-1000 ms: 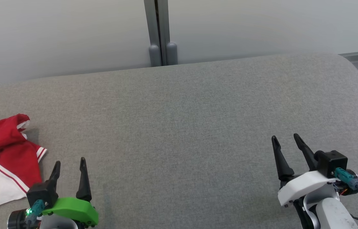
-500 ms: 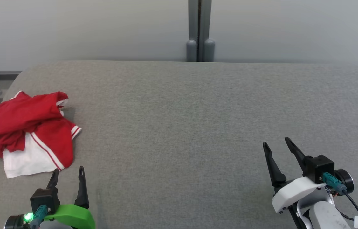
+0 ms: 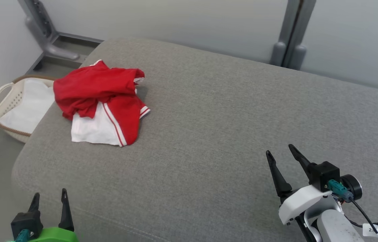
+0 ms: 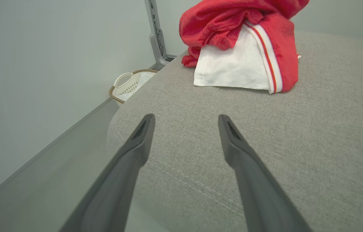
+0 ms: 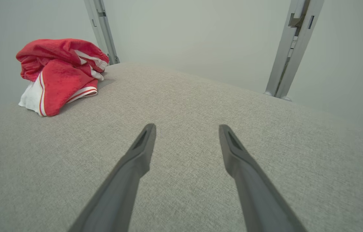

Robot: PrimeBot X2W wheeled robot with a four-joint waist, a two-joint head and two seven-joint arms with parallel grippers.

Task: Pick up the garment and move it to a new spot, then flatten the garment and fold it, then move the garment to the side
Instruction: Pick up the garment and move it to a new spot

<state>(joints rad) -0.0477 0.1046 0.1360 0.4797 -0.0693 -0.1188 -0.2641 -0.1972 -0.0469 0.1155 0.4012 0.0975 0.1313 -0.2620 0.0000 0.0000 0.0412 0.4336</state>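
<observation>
A crumpled red and white garment (image 3: 103, 101) lies in a heap near the far left corner of the grey cushioned surface (image 3: 229, 121). The left wrist view has the garment (image 4: 242, 42) straight ahead, beyond the fingertips; in the right wrist view the garment (image 5: 60, 69) is far off to the upper left. My left gripper (image 3: 49, 198) hovers open at the cushion's near left corner, empty, well short of the garment. My left gripper (image 4: 186, 120) points across the cushion's edge seam. My right gripper (image 3: 279, 151) is open and empty over the near right of the cushion, its fingers (image 5: 142, 145) spread above bare fabric.
A cream laundry basket (image 3: 2, 101) with white cloth inside stands on the floor left of the cushion; the basket (image 4: 126, 85) is in the left wrist view too. Grey metal posts (image 3: 289, 33) rise along the pale wall behind. Floor lies beyond the cushion's left edge.
The head camera has swung to the left, so the garment now sits further right and higher in view and the basket has come in. Both grippers stay open and empty.
</observation>
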